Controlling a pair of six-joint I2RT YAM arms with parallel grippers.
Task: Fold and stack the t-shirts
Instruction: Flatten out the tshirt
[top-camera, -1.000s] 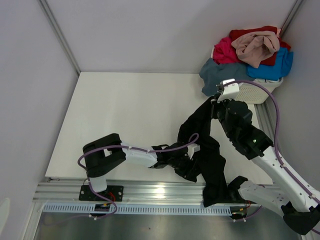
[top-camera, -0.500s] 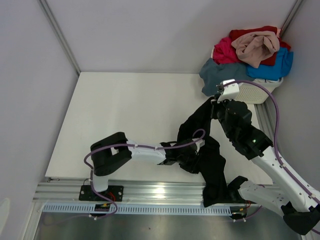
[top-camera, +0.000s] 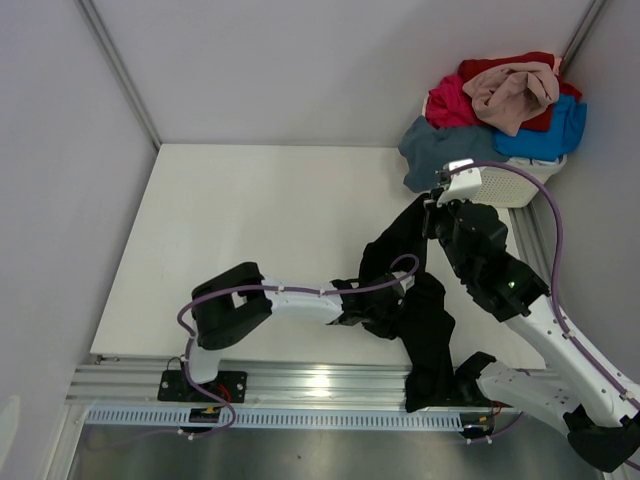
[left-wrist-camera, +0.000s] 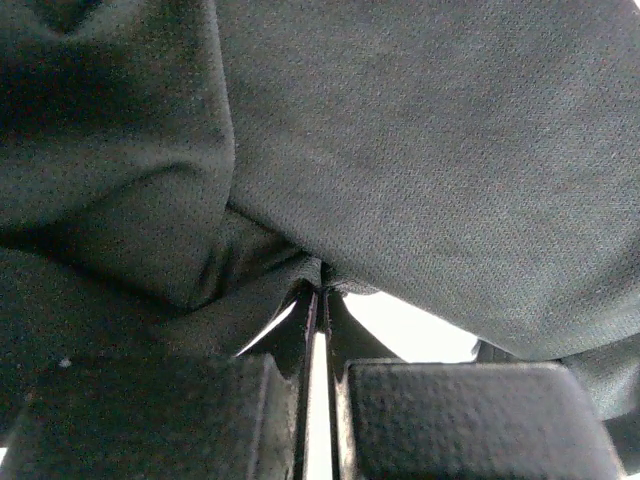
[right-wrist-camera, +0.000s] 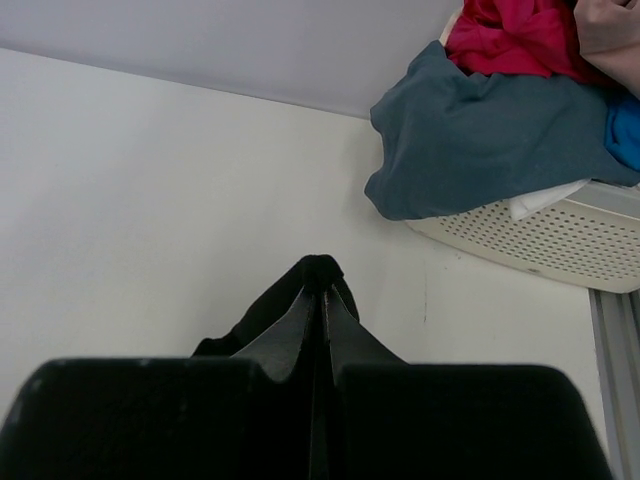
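Observation:
A black t-shirt (top-camera: 425, 320) hangs in a long crumpled strip from the middle right of the table down over its near edge. My right gripper (top-camera: 428, 212) is shut on the shirt's upper end; in the right wrist view a black fold (right-wrist-camera: 320, 270) pokes out between the fingertips (right-wrist-camera: 300, 315). My left gripper (top-camera: 392, 312) is shut on the shirt's lower middle, and in the left wrist view the black cloth (left-wrist-camera: 420, 160) fills the frame, bunching at the closed tips (left-wrist-camera: 322, 290). The other t-shirts, slate grey-blue (top-camera: 430, 148), magenta (top-camera: 450, 105), beige-pink (top-camera: 512, 92), red (top-camera: 505, 65) and bright blue (top-camera: 550, 132), lie heaped on the basket.
The white slotted basket (top-camera: 508, 185) stands at the table's back right corner, close behind my right arm; it also shows in the right wrist view (right-wrist-camera: 540, 235). The white table (top-camera: 250, 230) stretches out to the left. Grey walls close in the back and sides.
My left gripper has slid toward the back of the table into the black shirt and closed on it. The right gripper has kept its hold and barely moved.

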